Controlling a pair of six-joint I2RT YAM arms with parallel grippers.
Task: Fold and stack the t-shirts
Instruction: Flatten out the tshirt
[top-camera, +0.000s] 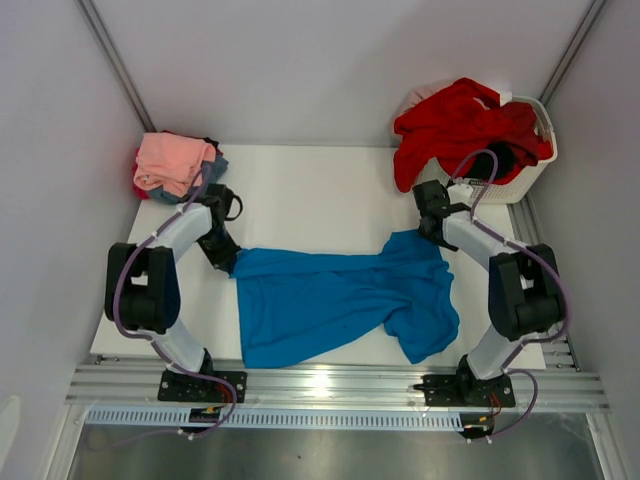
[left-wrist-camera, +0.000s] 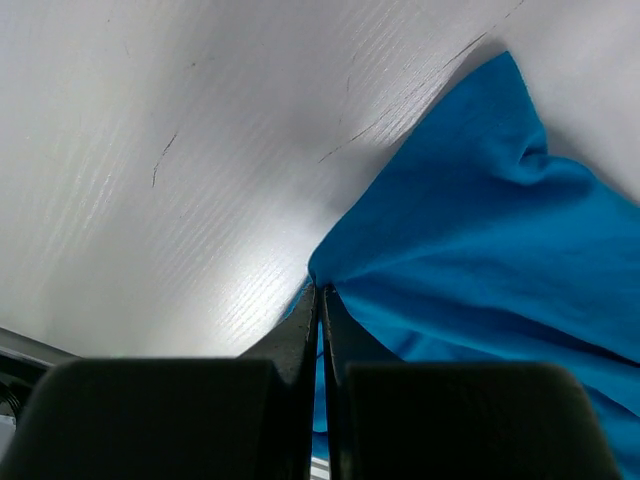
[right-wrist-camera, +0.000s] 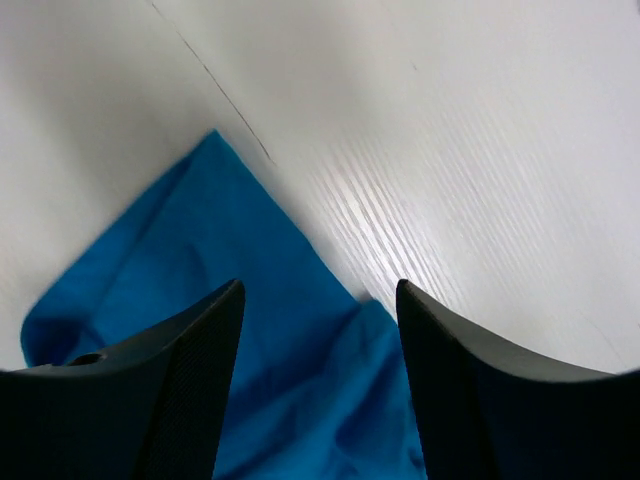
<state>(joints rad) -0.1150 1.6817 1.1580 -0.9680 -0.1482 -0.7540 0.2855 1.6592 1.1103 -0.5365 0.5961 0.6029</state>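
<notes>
Bright blue t-shirt (top-camera: 340, 295) lies spread and rumpled across the near half of the white desk (top-camera: 310, 200), stretched between the two arms, with its right part bunched into folds and one flap reaching toward the near edge. The left hand (left-wrist-camera: 320, 290) is clenched on the shirt's left edge: in the left wrist view its fingers (left-wrist-camera: 300, 340) are pressed together with a pinch of blue cloth caught at their tips, low against the desk. The right hand (right-wrist-camera: 320, 290) is at the shirt's far right corner with its fingers (right-wrist-camera: 200, 350) spread wide and nothing between them; the blue cloth lies flat on the desk beneath. At the far left corner sits a small pile of folded tees, a salmon pink t-shirt (top-camera: 172, 160) on top with slate blue and red cloth showing under it. At the far right, a red t-shirt (top-camera: 450, 125) is heaped over the rim of a white slatted basket (top-camera: 530, 175).
</notes>
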